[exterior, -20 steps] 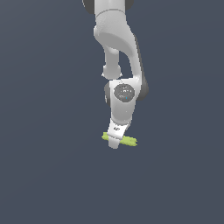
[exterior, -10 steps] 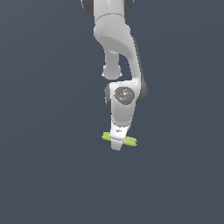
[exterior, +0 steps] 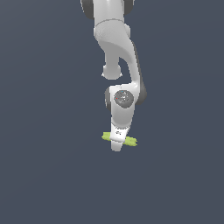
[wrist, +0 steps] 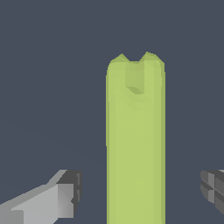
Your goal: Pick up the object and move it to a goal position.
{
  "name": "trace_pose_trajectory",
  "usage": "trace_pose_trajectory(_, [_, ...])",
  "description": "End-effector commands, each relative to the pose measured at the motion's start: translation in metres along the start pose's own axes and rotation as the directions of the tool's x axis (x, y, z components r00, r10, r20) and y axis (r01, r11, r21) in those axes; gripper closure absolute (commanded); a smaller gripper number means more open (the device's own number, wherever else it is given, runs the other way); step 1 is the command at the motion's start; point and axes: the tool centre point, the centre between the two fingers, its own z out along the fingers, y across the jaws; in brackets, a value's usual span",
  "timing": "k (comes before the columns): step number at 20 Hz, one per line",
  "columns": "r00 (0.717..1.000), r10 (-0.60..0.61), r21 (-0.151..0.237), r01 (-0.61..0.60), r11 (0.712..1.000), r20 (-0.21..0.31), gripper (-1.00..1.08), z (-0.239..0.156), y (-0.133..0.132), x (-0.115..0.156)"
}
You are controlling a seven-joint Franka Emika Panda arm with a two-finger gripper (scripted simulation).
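Note:
The object point(exterior: 130, 141) is a slim yellow-green bar lying flat on the dark floor, its two ends sticking out on either side of the white hand. My gripper point(exterior: 116, 146) points straight down over its middle. The wrist view has the object point(wrist: 135, 144) running between the two fingers, with a notched end. One light grey finger point(wrist: 61, 199) and one dark finger pad point(wrist: 213, 192) stand on either side of it with a clear gap on each side. The gripper point(wrist: 140, 196) is open and holds nothing.
The white arm point(exterior: 117, 52) comes down from the top of the exterior view. Around the bar there is only the plain dark grey floor point(exterior: 48, 166).
The hand has come down a little over the bar. The bar has not moved.

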Motion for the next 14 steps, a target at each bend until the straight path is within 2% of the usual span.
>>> trace_pose_trajectory(1, [1.000, -0.002, 0.001, 0.002, 1.000, 0.000, -0.92, 0.014, -0.001, 0.000])
trace_pose_trajectory(9, [1.000, -0.003, 0.001, 0.003, 1.000, 0.000, -0.92, 0.034, 0.000, 0.000])
trace_pose_trajectory(10, [1.000, -0.003, 0.001, 0.003, 1.000, 0.000, 1.08, 0.034, 0.000, 0.000])
trace_pose_trajectory(14, [1.000, -0.003, 0.001, 0.003, 1.000, 0.000, 1.08, 0.034, 0.000, 0.000])
